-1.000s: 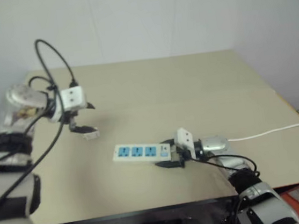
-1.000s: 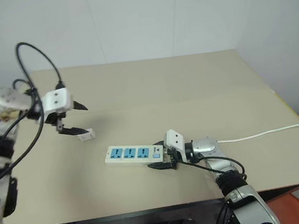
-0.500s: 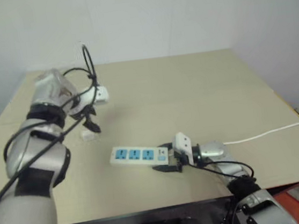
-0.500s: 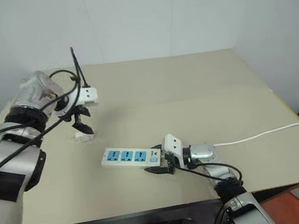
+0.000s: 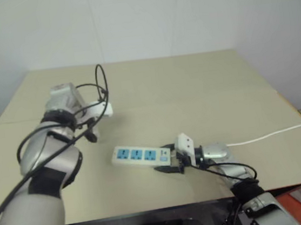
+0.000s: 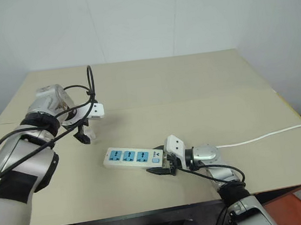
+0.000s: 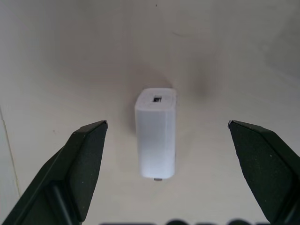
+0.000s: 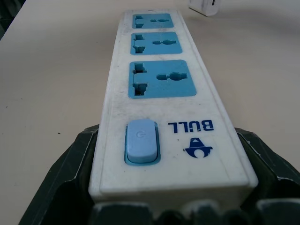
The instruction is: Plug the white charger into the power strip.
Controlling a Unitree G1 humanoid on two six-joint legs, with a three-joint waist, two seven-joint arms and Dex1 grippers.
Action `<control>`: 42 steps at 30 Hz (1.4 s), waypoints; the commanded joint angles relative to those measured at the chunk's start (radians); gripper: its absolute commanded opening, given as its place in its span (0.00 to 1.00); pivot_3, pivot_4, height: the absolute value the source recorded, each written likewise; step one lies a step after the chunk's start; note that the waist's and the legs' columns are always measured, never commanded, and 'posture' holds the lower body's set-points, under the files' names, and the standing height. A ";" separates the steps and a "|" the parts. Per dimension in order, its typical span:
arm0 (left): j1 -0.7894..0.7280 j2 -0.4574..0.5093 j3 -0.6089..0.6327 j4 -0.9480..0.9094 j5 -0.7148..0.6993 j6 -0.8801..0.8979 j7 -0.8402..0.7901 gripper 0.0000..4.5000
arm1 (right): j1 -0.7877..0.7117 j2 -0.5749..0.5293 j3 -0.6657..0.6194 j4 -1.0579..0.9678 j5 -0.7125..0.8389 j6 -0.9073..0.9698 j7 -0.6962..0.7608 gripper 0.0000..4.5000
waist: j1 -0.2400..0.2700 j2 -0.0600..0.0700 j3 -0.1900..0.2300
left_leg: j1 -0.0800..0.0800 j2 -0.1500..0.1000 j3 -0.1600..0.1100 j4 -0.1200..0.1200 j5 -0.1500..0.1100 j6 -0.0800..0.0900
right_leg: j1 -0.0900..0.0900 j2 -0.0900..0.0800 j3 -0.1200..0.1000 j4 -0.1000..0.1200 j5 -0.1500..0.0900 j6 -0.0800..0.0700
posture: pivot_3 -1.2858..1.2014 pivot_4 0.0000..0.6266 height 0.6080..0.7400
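I am working the pick-up step: my left pincer [image 7: 166, 136] is hanging spread wide over the white charger [image 7: 156, 132], one black finger on each side of it and neither touching it. The charger is lying on its side on the bare table [image 5: 191, 86], well apart from the power strip [image 5: 141, 155], off beyond the strip's far end toward my left side. My right pincer [image 8: 171, 206] is gripping the power strip at its switch end, both fingers pressed against the strip's long sides, and I am using it to steady the bar flat on the table with its three blue sockets facing up. The thin white cord [image 5: 272, 133] is trailing away to the right edge. By my reckoning the charger is centred well enough between the left fingers, so the next move calls for lowering a little further and closing squarely on its flat sides, then lifting and turning it so the prongs face down before carrying it over a socket.
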 commanded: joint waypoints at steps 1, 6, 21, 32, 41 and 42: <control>0.002 -0.020 0.011 0.009 0.009 0.014 0.045 1.00 | 0.000 0.003 0.000 -0.020 0.012 0.013 -0.010 0.76 | 0.000 0.000 0.000 | 0.000 0.000 0.000 0.000 0.000 0.000 | 0.000 0.000 0.000 0.000 0.000 0.000 | 0.52 0.24 1.00; 0.012 -0.056 0.016 0.018 0.007 0.027 0.075 1.00 | 0.002 0.006 0.000 -0.026 0.014 0.016 -0.021 0.76 | 0.000 0.000 0.000 | 0.000 0.000 0.000 0.000 0.000 0.000 | 0.000 0.000 0.000 0.000 0.000 0.000 | 0.52 0.24 1.00; 0.019 -0.056 0.015 0.027 0.042 0.025 0.145 0.53 | 0.027 0.000 0.007 -0.058 0.018 0.035 -0.029 0.76 | 0.000 0.000 0.000 | 0.000 0.000 -0.001 0.001 0.000 0.000 | 0.000 0.000 0.000 0.000 0.000 0.000 | 0.52 0.24 1.00; 0.021 -0.048 0.022 0.027 0.041 0.007 0.126 0.53 | 0.018 -0.002 0.007 -0.049 0.016 0.036 -0.026 0.76 | 0.000 0.000 0.000 | 0.000 0.000 0.000 0.001 0.000 0.000 | 0.000 0.000 0.000 0.001 0.000 0.000 | 0.52 0.24 1.00; 0.045 -0.043 0.013 0.030 0.052 0.015 0.146 0.27 | 0.021 -0.005 0.003 -0.051 0.018 0.036 -0.027 0.76 | 0.000 0.000 0.000 | 0.000 0.000 0.000 0.001 0.000 0.000 | 0.000 0.000 0.000 0.001 0.000 0.000 | 0.52 0.24 1.00; 0.045 -0.042 0.015 0.030 0.050 0.014 0.146 0.22 | 0.021 -0.005 0.003 -0.051 0.019 0.037 -0.027 0.76 | 0.000 0.000 0.000 | 0.000 0.000 0.000 0.002 0.000 0.000 | 0.000 0.000 0.000 0.001 0.000 0.000 | 0.52 0.24 1.00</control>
